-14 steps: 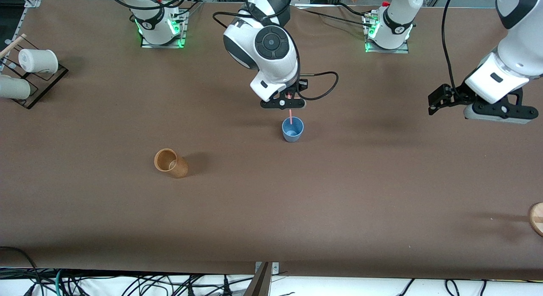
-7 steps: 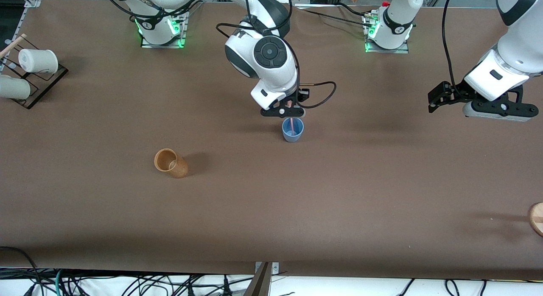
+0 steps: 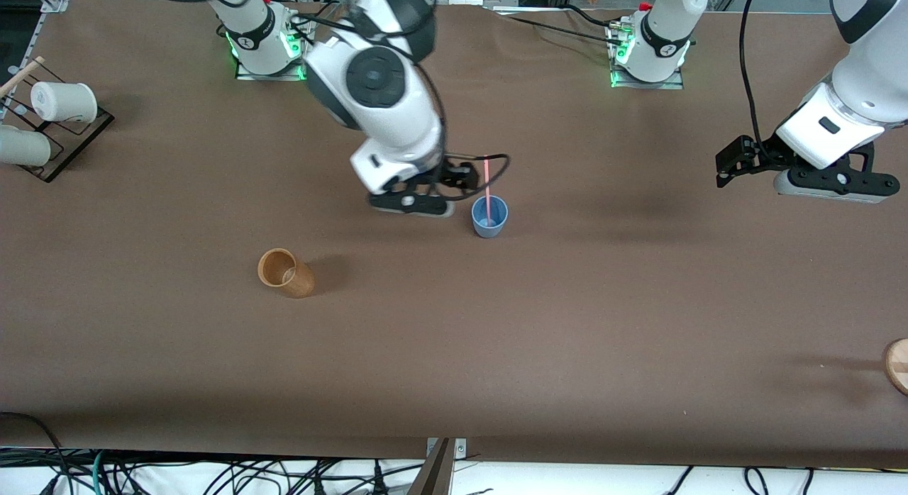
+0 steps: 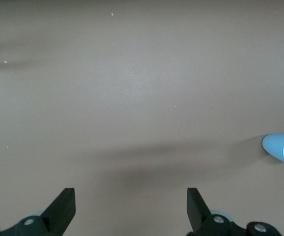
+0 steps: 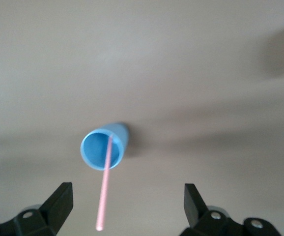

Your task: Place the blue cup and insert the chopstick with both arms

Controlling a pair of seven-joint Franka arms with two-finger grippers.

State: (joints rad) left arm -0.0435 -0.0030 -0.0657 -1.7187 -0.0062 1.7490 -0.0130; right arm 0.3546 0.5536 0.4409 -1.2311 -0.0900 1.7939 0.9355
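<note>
- Blue cup (image 3: 489,216) stands upright on the brown desk (image 3: 539,325), about midway between the two arms' ends and closer to the bases than to the front camera.
- Inside the cup stands the pink chopstick (image 3: 486,185); its lower end is in the cup, it leans on the rim, and its upper part sticks out well above the cup.
- In the right wrist view the same cup (image 5: 104,148) shows its bright blue inside, and the chopstick (image 5: 105,186) comes out over the rim.
- Right claw (image 3: 413,203) hangs high over the desk just beside the cup, toward the right arm's end. Its fingers (image 5: 57,202) are spread wide and hold nothing; the chopstick is free of them, touching neither.
- Left claw (image 3: 828,185) waits up in the air over the left arm's end of the desk, well apart from the cup. Its fingers (image 4: 63,208) are also apart and empty, with bare desk under them.
- In the left wrist view the cup (image 4: 282,149) is seen at the edge.
- A brown wooden cup (image 3: 285,273) stands upright on the desk, nearer to the front camera than the blue cup and toward the right arm's end.
- Two white cups (image 3: 64,102) sit on a black rack (image 3: 71,137) at the right arm's end.
</note>
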